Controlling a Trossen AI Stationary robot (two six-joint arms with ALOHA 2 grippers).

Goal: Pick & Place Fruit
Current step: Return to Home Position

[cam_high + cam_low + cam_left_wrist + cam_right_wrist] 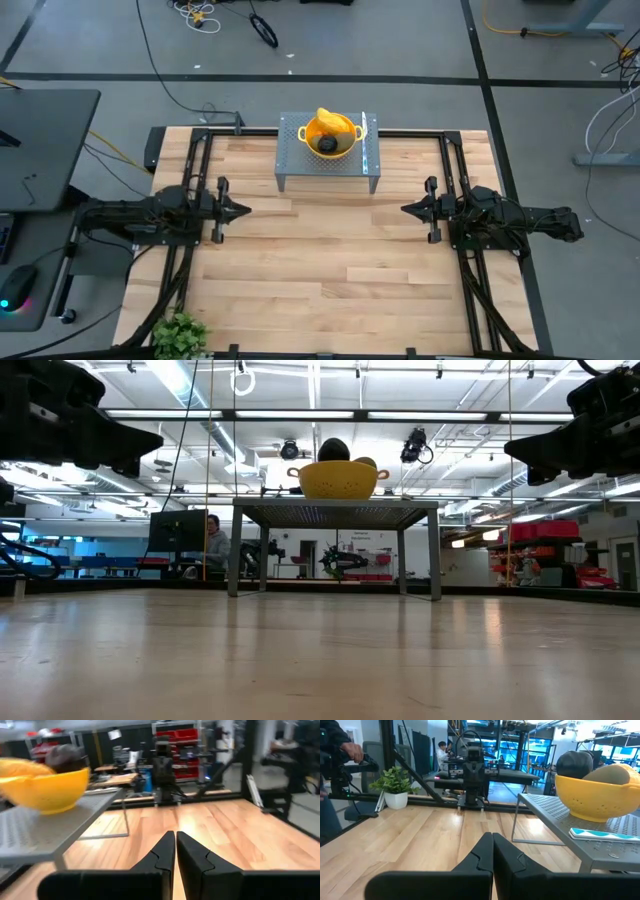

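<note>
Pale smooth wood table (330, 260), perforated metal shelf (555, 812); glossy bowl (592, 800)

A pale wooden table (330, 260) carries 1 grey perforated metal shelf (295, 165), which stands on 4 legs at the far middle of the tabletop. On the shelf's middle sits a yellow perforated bowl (338, 482) with 2 handles. Just right of the bowl, a slim knife (602, 834) with a pale blue handle lies flat on the shelf, apart from the bowl. In the bowl lies the fruit: a dark round one (327, 144) towards the near side and a yellow-orange oblong (332, 121) behind it. A small green plant (180, 335) shows at the table's near left corner, possibly on the edge rather than the boards.
</note>
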